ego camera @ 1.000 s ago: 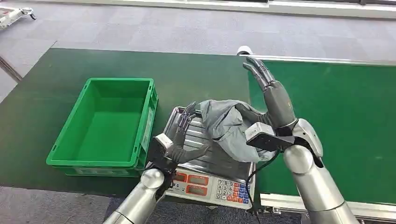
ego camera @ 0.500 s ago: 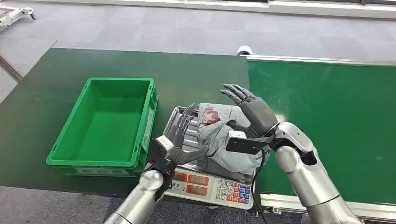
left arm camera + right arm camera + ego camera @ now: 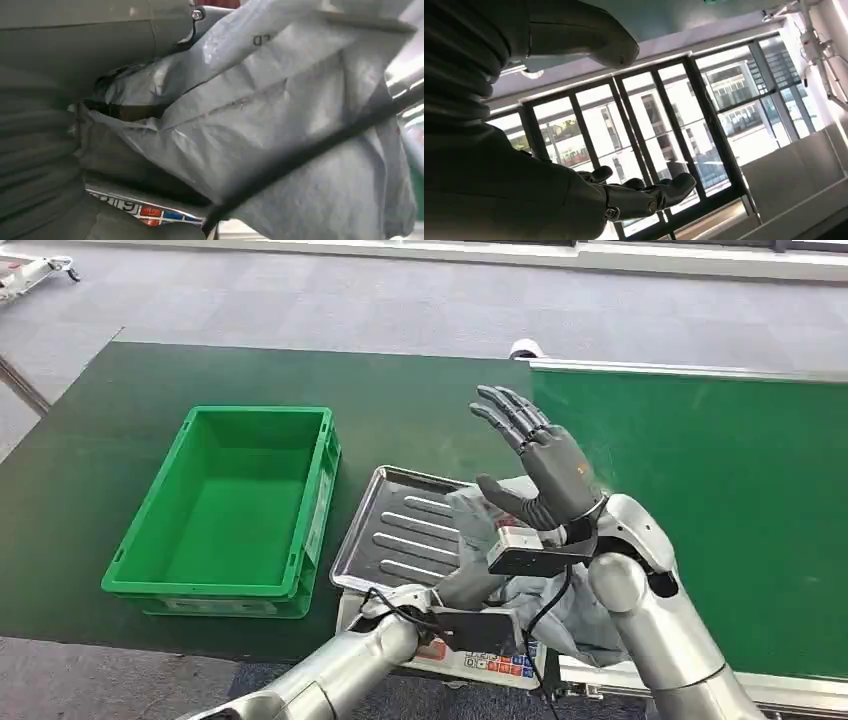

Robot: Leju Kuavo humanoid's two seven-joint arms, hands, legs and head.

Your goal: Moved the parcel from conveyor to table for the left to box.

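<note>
The grey plastic parcel (image 3: 470,508) lies crumpled over the front right of the scale's steel tray (image 3: 395,530), partly hidden behind my right arm. My left hand (image 3: 468,587) reaches in from below and touches the parcel (image 3: 280,125), but is open and does not grip it. My right hand (image 3: 530,455) is raised above the parcel with its fingers spread, touching nothing. In the right wrist view the right hand (image 3: 639,197) holds nothing and points up at the windows.
An empty green crate (image 3: 235,500) stands on the dark green table (image 3: 120,410) left of the scale. The scale's keypad (image 3: 510,665) faces me at the table's front edge. The green conveyor belt (image 3: 720,490) runs on the right behind a metal rail.
My right hand has let go of the parcel and risen with its fingers spread. My left arm has swung right, to the parcel. The parcel has shifted toward the scale's front right.
</note>
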